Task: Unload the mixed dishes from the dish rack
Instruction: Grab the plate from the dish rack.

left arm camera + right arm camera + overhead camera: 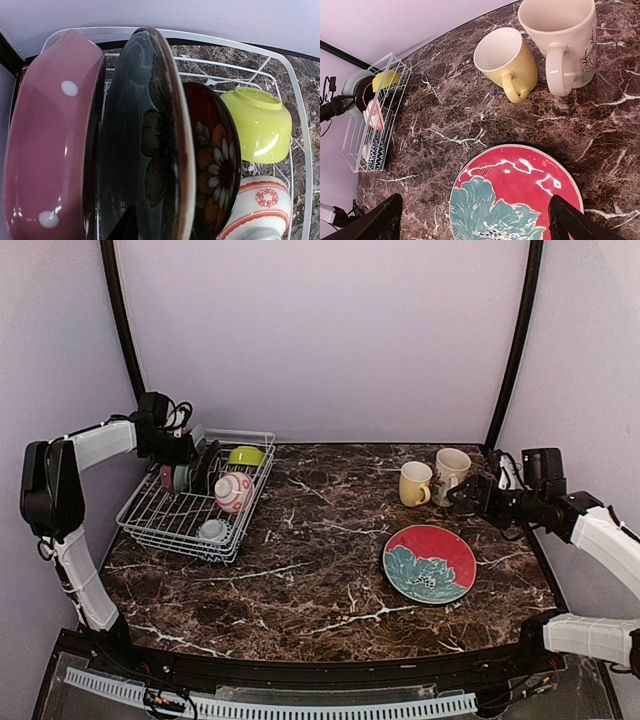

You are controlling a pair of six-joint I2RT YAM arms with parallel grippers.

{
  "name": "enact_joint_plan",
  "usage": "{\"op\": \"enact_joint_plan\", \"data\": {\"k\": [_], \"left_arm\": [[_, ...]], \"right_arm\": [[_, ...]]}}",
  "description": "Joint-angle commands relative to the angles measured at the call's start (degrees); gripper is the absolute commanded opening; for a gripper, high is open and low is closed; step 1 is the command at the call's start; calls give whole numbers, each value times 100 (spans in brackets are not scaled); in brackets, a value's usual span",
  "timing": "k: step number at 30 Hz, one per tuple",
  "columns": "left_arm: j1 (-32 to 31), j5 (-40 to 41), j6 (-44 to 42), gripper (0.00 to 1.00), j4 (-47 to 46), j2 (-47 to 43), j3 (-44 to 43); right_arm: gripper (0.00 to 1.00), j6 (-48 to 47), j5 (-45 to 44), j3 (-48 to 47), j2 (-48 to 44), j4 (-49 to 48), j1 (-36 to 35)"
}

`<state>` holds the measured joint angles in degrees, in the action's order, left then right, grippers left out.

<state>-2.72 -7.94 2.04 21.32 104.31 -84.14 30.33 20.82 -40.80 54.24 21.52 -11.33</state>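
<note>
1. Where the bench [320, 540] runs toward its rear left corner, the dish rack [165, 518] is found, and the left gripper [188, 453] is held over the rack's far end. Its jaws are parted a little way, though whether they are moving cannot be told. Only dark slivers of them show at the bottom edge of the left wrist view, and no grip on any dish can be confirmed.
2. Three dishes are stood on edge in that end of the rack. A pink dish with white dots [45, 150] is at the left, a dark grey-green plate [135, 140] with a flower motif is just beside it, and a dark red floral plate [215, 160] is close against that.
3. A lime-green bowl [257, 125] is turned upside down next to the floral plate, and a red-and-white bowl [260, 205] is lodged nearer the camera. A small striped bowl [213, 530] is seen at the rack's near end.
4. The jaws of the right gripper [475, 200] are spread wide and nothing is held between them. They are hung above a red plate with a teal flower [430, 562], which is laid flat on the bench.
5. A yellow mug [507, 60] and a cream patterned mug [565, 40] are set upright side by side behind that plate, well apart from the rack.
6. The three standing dishes are cut off by the bottom edge of the left wrist view.
</note>
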Motion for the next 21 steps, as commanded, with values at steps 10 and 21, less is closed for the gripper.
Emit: {"op": "enact_joint_plan", "data": {"k": [10, 21], "left_arm": [[40, 87, -292, 5, 305, -148, -352], [35, 214, -423, 1, 292, -910, -219]], "right_arm": [[99, 37, -56, 56, -269, -56, -36], [99, 99, -8, -1, -70, -200, -36]]}}
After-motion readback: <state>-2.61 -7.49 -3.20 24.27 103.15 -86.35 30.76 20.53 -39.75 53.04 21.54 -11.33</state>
